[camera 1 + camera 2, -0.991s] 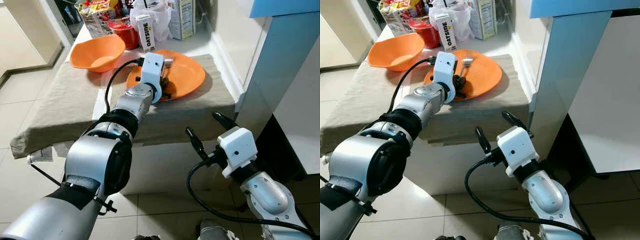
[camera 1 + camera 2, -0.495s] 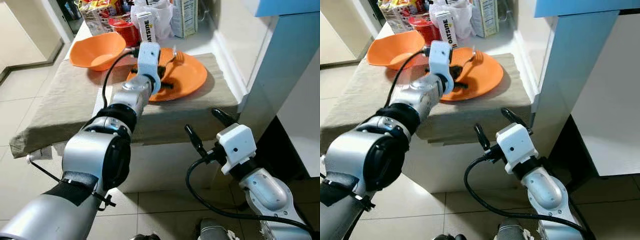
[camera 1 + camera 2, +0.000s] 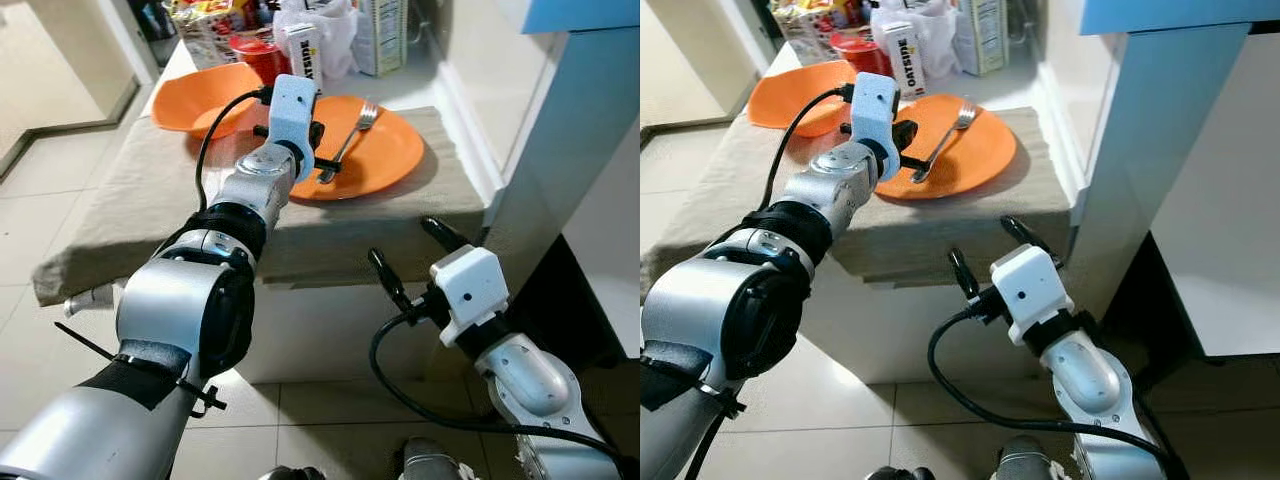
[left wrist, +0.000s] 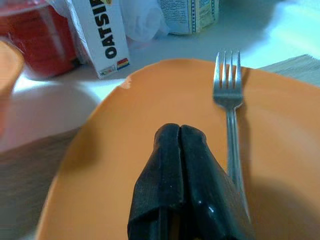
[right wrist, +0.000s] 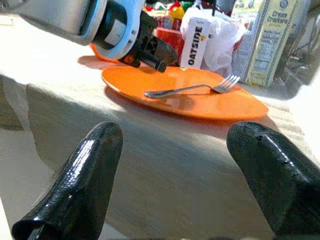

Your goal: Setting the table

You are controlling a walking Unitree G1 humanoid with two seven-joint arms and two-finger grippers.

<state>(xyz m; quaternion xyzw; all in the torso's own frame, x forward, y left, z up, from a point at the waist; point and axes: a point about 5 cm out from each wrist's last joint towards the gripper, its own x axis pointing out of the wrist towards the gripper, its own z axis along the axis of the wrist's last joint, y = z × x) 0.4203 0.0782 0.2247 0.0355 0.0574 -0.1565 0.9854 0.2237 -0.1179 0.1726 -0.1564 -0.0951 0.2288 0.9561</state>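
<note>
The fork (image 3: pixel 345 148) lies loose on the orange plate (image 3: pixel 395 160), which rests on the cloth-covered tabletop (image 3: pixel 130 200). The left hand (image 4: pixel 182 165), fingers pressed together on nothing, hovers just beside its handle. The right hand (image 5: pixel 192 175) hangs spread wide just in front of the tabletop edge. The fork looks light, stiff and slippery, best pinched mid-handle. The orange bowl (image 3: pixel 200 90) appears empty.

An Oatside carton (image 3: pixel 904 52) stands at the far edge of the bench (image 3: pixel 410 85). Left of it sits a red tub (image 3: pixel 259 55); right, a white plastic bag (image 3: pixel 335 25) and a cream carton (image 3: pixel 981 35).
</note>
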